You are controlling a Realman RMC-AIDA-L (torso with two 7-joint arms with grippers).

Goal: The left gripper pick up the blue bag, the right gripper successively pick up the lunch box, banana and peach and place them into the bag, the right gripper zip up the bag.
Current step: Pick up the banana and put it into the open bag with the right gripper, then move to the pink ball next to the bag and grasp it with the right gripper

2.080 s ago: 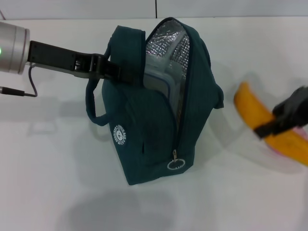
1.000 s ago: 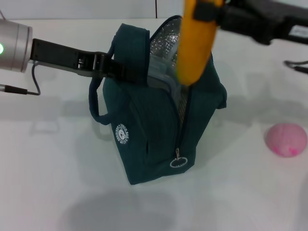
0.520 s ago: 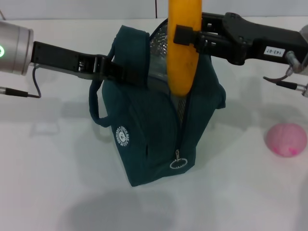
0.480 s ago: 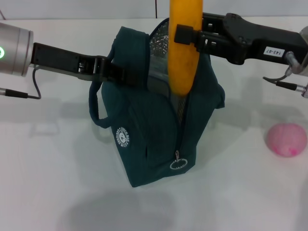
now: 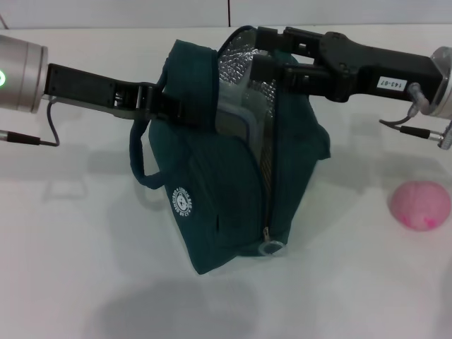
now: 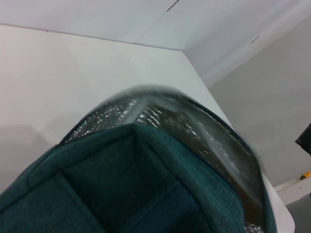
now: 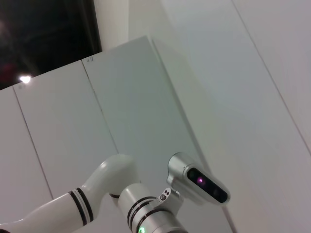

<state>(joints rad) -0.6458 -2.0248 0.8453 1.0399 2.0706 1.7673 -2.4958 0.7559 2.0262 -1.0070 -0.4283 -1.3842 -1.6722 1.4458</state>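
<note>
Now, left pincer [image 5: 185, 108] clamped on the upper edge of the blue bag [image 5: 233, 191], just beside the looped handle [image 5: 141, 152], holding the bag upright on the white desk [image 5: 85, 233]. Right pincer [image 5: 267, 56] reaching in from the opposite side, higher than the left pincer, fingertips at the foil-lined mouth of the bag; fingers look parted, nothing seen between them, though how far apart cannot be told. Lunch box [image 5: 233, 116] tucked inside the bag, directly below the right pincer's tips, blue rim showing against the silver lining [image 5: 247, 74]. Banana not visible anywhere. Zipper open, ring pull [image 5: 270, 247] hanging low on the bag's front, well below both pincers. Peach [image 5: 420, 205] lying on the desk, well apart from the bag, down and outward from the right pincer's arm. From the left wrist, bag's fabric rim and foil lining filling the lower view.
</note>
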